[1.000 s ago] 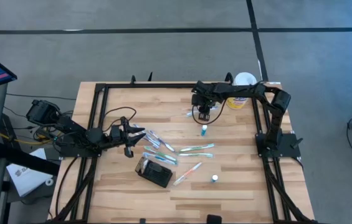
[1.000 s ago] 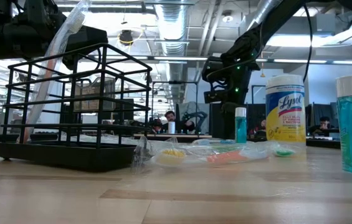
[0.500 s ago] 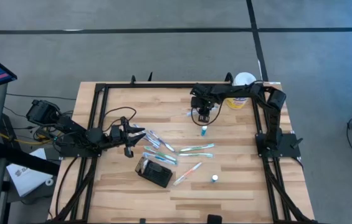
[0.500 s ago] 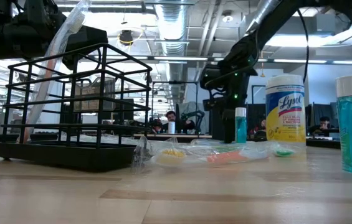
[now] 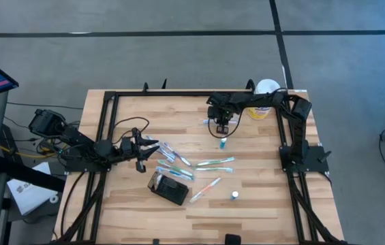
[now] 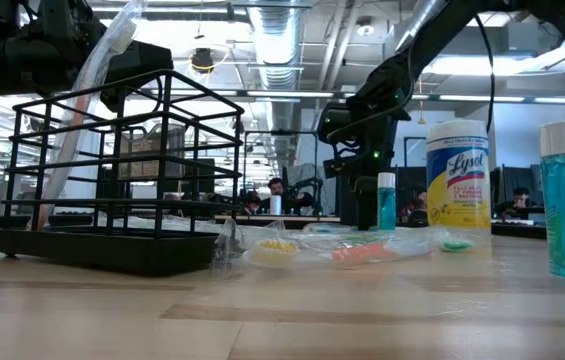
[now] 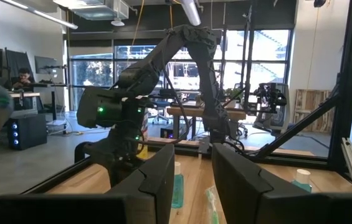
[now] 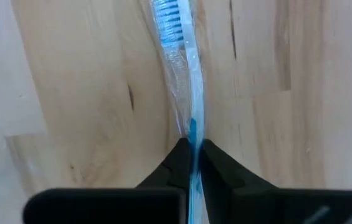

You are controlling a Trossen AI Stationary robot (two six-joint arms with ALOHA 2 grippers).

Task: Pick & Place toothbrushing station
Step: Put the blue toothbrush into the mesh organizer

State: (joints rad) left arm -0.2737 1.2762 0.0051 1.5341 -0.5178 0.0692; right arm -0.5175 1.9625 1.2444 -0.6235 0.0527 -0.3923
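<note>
From above, the right gripper (image 5: 221, 126) works near the table's (image 5: 260, 197) far edge while the rack (image 5: 168, 188) lies well apart toward the front. Its wrist view shows the fingers (image 8: 177, 163) pinching a wrapped toothbrush (image 8: 185, 106); lift straight, keeping the grip firm. The left gripper (image 7: 192, 180) waits, parted narrowly.

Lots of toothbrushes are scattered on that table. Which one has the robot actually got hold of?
The wrapped blue toothbrush lying alone near the table's far edge: the right gripper is pinched on its handle. The others lie loose mid-table, in front of the left gripper, which touches none.

Canister (image 6: 458, 175) label, seemingly "Lysol"
</note>
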